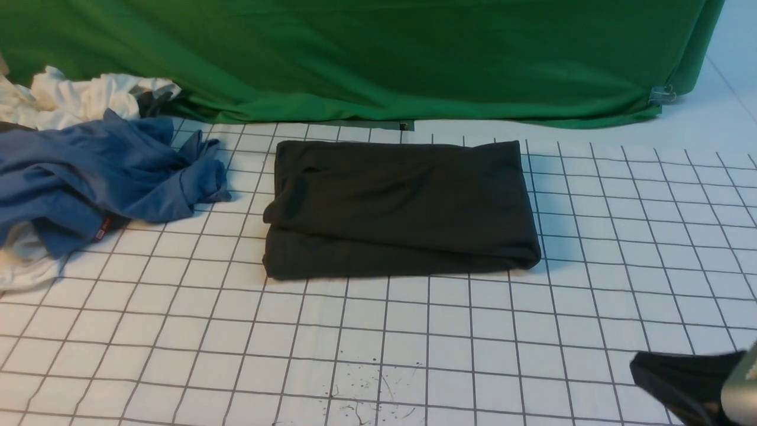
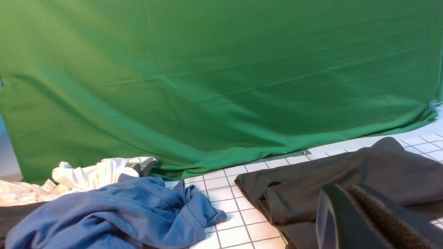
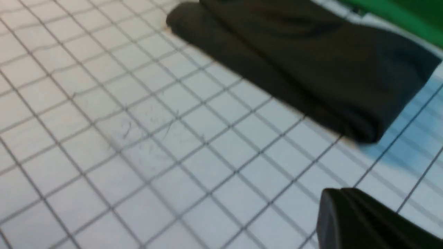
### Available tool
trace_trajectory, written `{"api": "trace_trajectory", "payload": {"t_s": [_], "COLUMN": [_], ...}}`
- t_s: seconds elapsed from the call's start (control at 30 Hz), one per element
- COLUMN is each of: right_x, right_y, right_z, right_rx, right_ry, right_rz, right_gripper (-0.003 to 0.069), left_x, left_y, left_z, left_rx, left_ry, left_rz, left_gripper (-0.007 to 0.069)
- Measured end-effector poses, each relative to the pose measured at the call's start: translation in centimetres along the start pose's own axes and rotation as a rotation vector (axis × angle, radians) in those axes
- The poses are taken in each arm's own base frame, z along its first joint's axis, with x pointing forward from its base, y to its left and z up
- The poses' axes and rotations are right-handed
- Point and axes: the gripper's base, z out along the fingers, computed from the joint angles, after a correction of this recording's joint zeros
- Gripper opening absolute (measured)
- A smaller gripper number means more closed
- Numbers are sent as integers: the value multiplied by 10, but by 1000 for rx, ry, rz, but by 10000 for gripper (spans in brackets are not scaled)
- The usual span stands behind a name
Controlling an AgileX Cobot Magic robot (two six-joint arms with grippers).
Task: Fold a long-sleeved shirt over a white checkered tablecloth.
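Long-sleeved shirt [image 1: 402, 210]: folded into a flat rectangle on the white checkered tablecloth [image 1: 449, 343], ahead of both end effectors.
Right end effector [image 1: 695, 384]: pressed together, empty, apart from the shirt.
Left end effector [image 2: 367, 221]: pressed together, empty, high above the table.
Blue garment [image 1: 100, 177]: crumpled beyond the left end effector.

blue garment [image 1: 89, 177] cut off at frame edge, right wrist view blurred
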Motion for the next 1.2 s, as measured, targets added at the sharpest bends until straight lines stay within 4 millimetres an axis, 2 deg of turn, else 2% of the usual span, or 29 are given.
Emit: {"api": "trace_trajectory", "payload": {"t_s": [0.13, 0.27, 0.4, 0.43, 0.5, 0.6, 0.77, 0.93, 1.2], "right_x": [22, 44, 70, 72, 86, 91, 100, 107, 108], "right_y": [2, 2, -3, -4, -7, -12, -16, -16, -16], "right_z": [-5, -14, -24, -24, -28, -33, -35, -34, -33], "right_rx": [10, 68, 228, 237, 375, 491, 600, 622, 624], "right_ry": [-15, -143, -255, -261, -321, -352, -286, -216, -215], "right_rz": [-19, -61, 24, 34, 126, 194, 291, 336, 357], "right_gripper": [10, 10, 10, 10, 10, 10, 10, 10, 10], "left_x": [0, 0, 0, 0, 0, 0, 0, 0, 0], "left_y": [0, 0, 1, 1, 1, 1, 1, 1, 1], "left_z": [0, 0, 0, 0, 0, 0, 0, 0, 0], "left_rx": [0, -1, -8, -8, -8, -8, -12, -13, -13], "left_ry": [0, 0, 2, 2, 2, 2, 2, 3, 3], "left_rz": [0, 3, 27, 28, 29, 29, 43, 50, 50], "left_gripper": [-31, -31, -31, -31, -31, -31, -31, -31, -30]}}
